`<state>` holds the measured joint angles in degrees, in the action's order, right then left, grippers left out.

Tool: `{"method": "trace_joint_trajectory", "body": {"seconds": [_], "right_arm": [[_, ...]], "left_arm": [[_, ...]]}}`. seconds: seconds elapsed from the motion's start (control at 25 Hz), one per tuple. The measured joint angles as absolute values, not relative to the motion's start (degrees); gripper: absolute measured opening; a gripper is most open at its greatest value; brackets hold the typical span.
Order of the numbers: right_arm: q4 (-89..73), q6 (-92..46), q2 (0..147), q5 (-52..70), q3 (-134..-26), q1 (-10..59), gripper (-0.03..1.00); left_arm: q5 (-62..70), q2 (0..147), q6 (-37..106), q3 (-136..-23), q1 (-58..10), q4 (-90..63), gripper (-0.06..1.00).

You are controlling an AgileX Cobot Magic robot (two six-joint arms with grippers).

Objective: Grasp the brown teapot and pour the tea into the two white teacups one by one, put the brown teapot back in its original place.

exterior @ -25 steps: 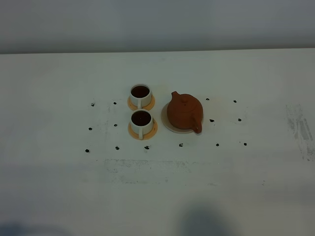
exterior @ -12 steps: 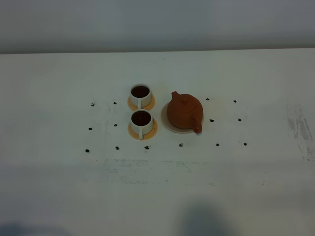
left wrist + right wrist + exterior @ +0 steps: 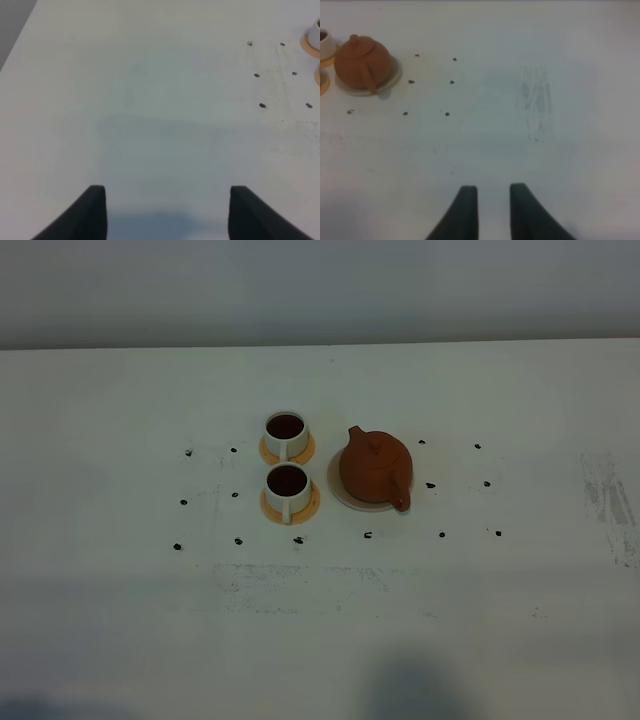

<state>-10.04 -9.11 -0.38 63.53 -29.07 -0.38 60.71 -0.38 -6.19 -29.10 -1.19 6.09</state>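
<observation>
The brown teapot (image 3: 374,469) is sitting on its cream coaster (image 3: 338,490); left tool (image 3: 167,212) is gaping wide, right tool (image 3: 493,210) is standing slightly parted, both empty

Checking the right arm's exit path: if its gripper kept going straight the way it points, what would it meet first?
Probably nothing: ahead of the right gripper lies only bare white table with faint scuff marks. The round reddish-brown clay teapot sits well off to one side.
</observation>
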Motion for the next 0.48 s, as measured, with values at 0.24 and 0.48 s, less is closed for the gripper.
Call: {"method": "trace_joint_trajectory", "body": {"seconds": [0.24,0.48], "right_arm": [[-10.04,-9.11,-0.38,63.53,-29.07,-0.38,0.19],[-10.04,-9.11,-0.38,63.53,-29.07,-0.38,0.19]], "left_arm": [[60.71,-0.21,-6.19,-29.10,-1.24,6.09,0.50],[60.71,-0.21,-6.19,-29.10,-1.24,6.09,0.50]]}}
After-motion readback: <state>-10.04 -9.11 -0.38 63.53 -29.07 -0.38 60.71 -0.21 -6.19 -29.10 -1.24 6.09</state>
